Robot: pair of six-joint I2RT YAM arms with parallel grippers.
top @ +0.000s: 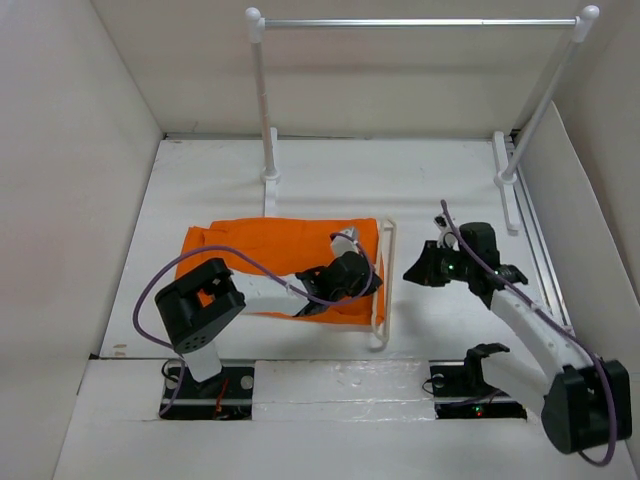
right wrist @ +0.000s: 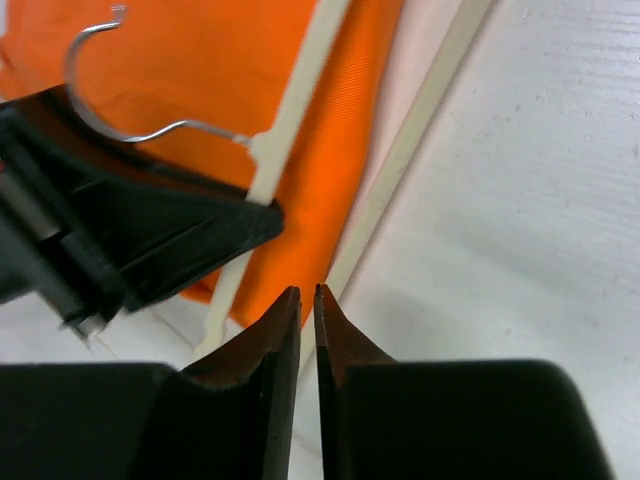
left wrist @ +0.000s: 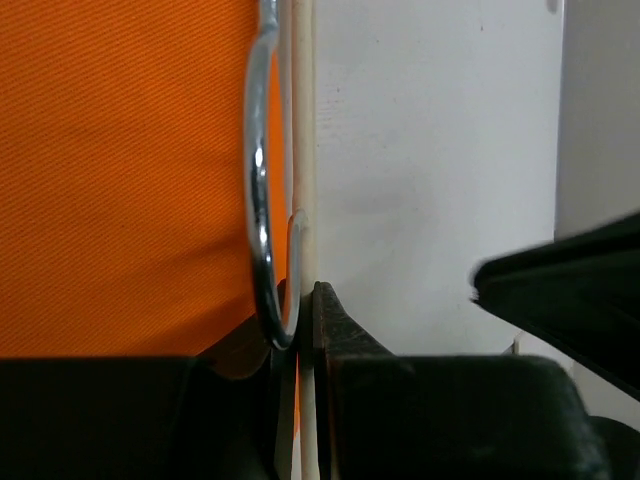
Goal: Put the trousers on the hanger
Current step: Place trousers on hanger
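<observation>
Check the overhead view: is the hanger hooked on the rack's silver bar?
No: the hanger is held tilted up in the left gripper at the right edge of the trousers, far from the silver bar.

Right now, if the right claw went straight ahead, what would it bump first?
Probably the cream bar of the hanger, just beyond the right claw; the orange trousers come right after. Depth is hard to judge.

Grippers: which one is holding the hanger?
The left gripper, shut on the hanger at the edge of the trousers; the right gripper is shut on nothing, over the table.
</observation>
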